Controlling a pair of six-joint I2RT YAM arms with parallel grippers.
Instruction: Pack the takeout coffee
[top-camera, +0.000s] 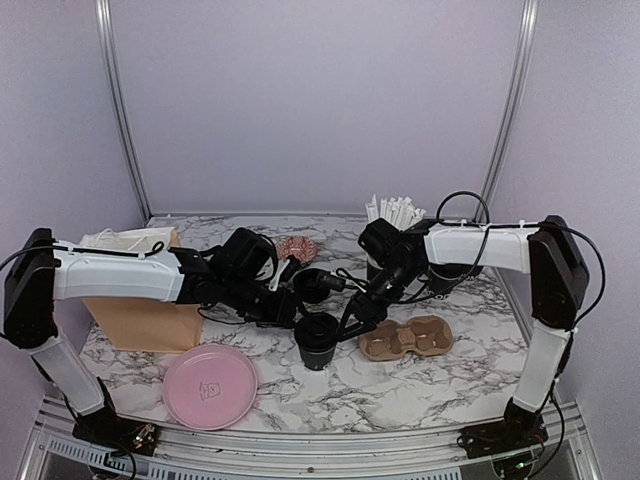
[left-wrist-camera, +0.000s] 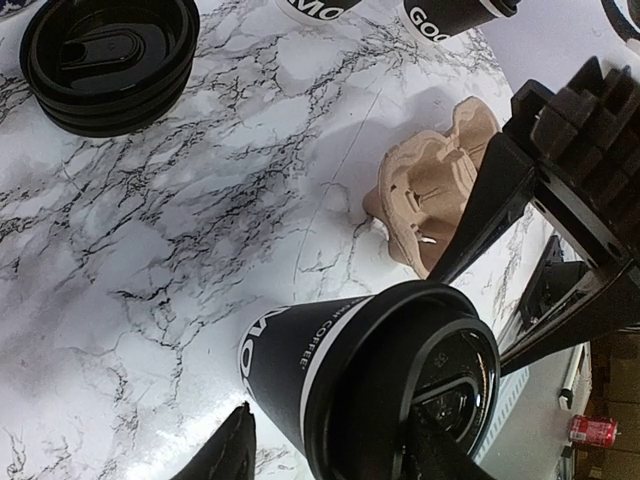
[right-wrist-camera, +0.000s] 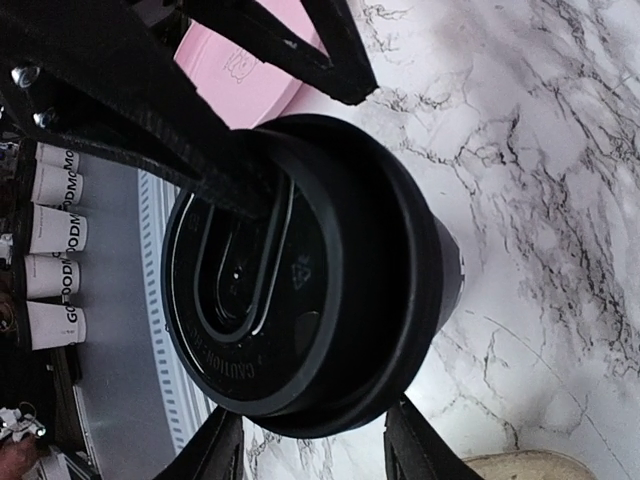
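In the middle of the frame the small black paper cup (top-camera: 318, 345) with round black plastic lid (right-wrist-camera: 290, 280) stands between the left gripper (left-wrist-camera: 330, 410), spread apart, and the right gripper (right-wrist-camera: 312, 410), also spread apart, and uneven pressing could tip it.

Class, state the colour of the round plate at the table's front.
The plate is pink, best seen in the top external view.

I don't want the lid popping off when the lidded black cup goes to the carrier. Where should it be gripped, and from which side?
Grip the lidded cup on its paper wall just under the lid, probably level from the robot's left: it stands upright, tapers towards the base, and the pulp carrier lies on its right.
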